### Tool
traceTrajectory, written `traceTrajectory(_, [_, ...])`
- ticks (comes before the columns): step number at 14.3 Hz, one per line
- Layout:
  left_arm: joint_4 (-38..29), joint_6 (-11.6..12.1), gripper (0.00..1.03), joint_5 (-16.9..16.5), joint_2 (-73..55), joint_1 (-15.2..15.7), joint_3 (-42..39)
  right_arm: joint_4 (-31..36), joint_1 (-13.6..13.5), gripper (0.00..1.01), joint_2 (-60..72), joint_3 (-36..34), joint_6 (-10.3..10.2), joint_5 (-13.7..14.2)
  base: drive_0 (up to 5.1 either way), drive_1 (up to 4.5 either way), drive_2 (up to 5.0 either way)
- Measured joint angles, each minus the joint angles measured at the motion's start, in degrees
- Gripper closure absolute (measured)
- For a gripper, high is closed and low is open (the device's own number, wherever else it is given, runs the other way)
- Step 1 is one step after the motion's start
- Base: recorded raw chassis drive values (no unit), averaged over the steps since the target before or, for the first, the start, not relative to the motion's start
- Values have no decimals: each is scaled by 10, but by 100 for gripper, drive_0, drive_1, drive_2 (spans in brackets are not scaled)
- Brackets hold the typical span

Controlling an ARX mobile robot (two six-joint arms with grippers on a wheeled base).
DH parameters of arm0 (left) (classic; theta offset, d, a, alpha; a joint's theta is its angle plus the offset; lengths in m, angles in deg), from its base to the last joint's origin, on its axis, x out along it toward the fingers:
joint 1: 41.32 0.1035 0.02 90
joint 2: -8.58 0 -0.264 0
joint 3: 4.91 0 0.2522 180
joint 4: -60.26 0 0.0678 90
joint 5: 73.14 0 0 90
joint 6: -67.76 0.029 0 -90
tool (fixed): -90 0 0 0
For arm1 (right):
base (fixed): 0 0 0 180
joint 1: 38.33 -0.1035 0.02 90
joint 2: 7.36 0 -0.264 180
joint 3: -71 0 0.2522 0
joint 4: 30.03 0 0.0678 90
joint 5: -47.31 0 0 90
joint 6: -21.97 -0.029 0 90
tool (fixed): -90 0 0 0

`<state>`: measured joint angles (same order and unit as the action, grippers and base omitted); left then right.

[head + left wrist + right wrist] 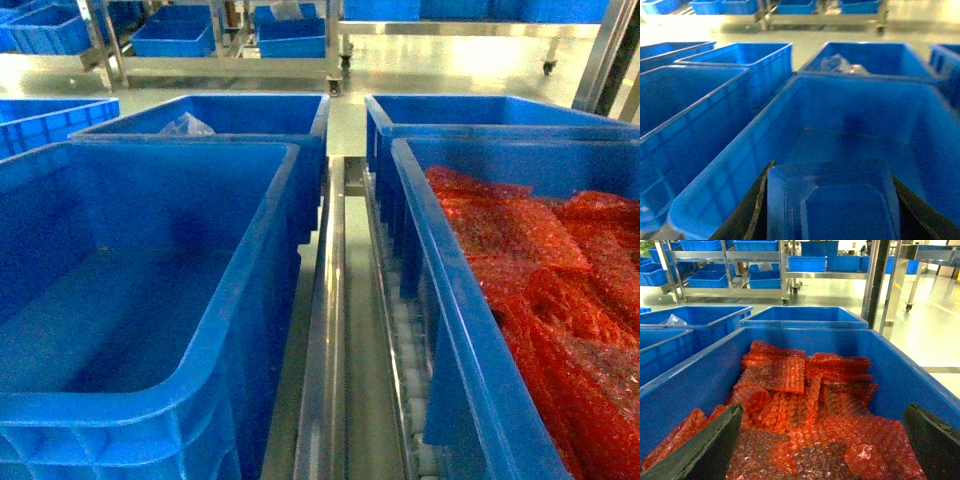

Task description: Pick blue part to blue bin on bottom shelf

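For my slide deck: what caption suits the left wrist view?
Left pincer holding a blue part above an empty blue bin.

Left hand (832, 210) fingertips in view above frame's bottom edge.

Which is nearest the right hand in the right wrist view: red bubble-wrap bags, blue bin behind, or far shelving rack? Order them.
From the right hand:
1. Red bubble-wrap bags, directly below and ahead, in the near bin.
2. Blue bin behind, next back, centre.
3. Far shelving rack, across the floor, upper left.
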<state>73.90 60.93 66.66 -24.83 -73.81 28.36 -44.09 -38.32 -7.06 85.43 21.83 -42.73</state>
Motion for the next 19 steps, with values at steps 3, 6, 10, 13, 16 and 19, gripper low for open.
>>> traceTrajectory(3, [-184, 27, 59, -46, -152, 77, 25, 0, 0, 3, 0, 0, 0, 0, 0, 0, 0])
traceTrajectory(6, [-288, 58, 42, -145, -350, 119, 87, 0, 0, 3, 0, 0, 0, 0, 0, 0, 0])
traceTrajectory(10, [-292, 58, 4, -145, -345, 119, 87, 0, 0, 3, 0, 0, 0, 0, 0, 0, 0])
traceTrajectory(13, [-440, 62, 31, -318, -306, 171, 4, 0, 0, 3, 0, 0, 0, 0, 0, 0, 0])
traceTrajectory(16, [-436, 62, 61, -379, -249, 208, -56, 0, 0, 3, 0, 0, 0, 0, 0, 0, 0])
traceTrajectory(19, [-417, 62, 95, -410, -182, 240, -101, 0, 0, 3, 0, 0, 0, 0, 0, 0, 0])
